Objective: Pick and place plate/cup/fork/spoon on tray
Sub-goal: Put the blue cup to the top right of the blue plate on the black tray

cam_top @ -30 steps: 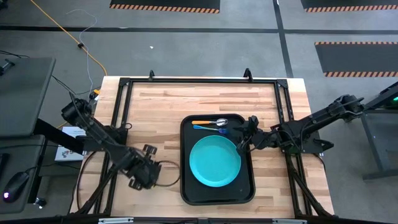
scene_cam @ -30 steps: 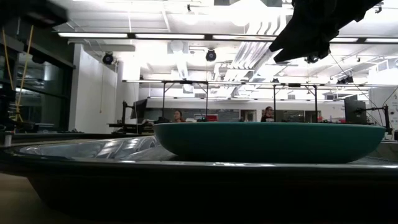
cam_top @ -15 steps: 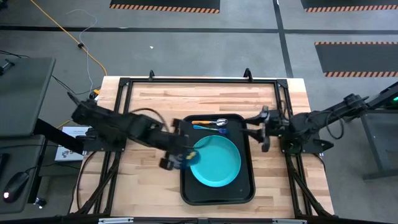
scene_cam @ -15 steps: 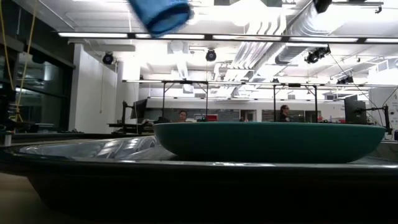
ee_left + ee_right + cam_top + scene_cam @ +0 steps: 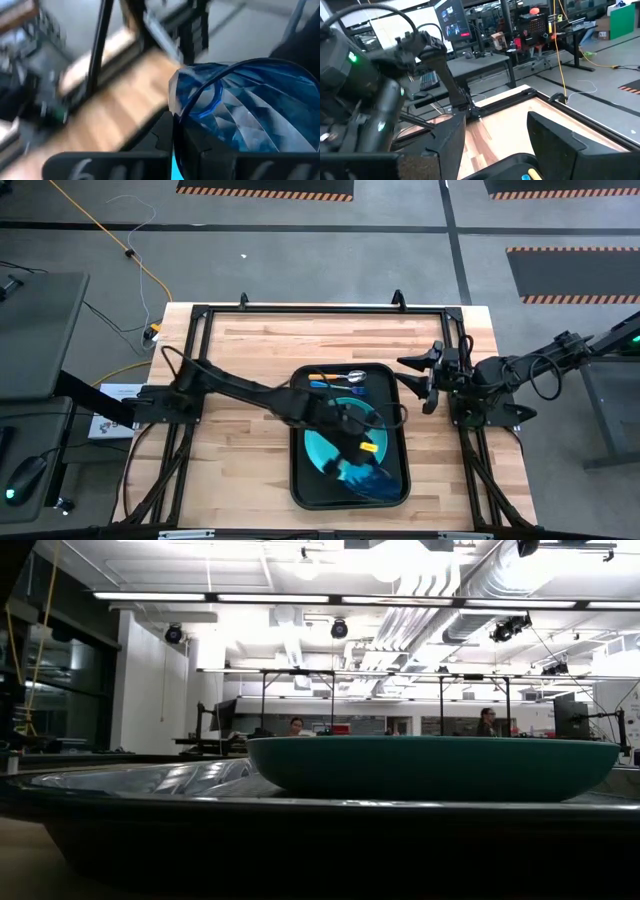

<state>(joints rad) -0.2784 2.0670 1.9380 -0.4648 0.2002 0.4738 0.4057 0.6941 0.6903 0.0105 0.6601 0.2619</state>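
Left end effector (image 5: 362,470) is clamped on the cup (image 5: 245,112), carrying it high over the plate (image 5: 318,448) in the tray (image 5: 298,480), directly underneath. Right end effector (image 5: 432,373) waits with fingers apart beside the tray.

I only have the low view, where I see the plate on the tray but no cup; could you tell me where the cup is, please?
Observer: The left gripper holds the cup above the edge of the plate.
Operator: Are the fork and spoon aboard?
Observer: Yes, the fork and the spoon lie side by side at one end of the tray.
Operator: And the right arm?
Observer: The right gripper waits open and empty beside the tray.
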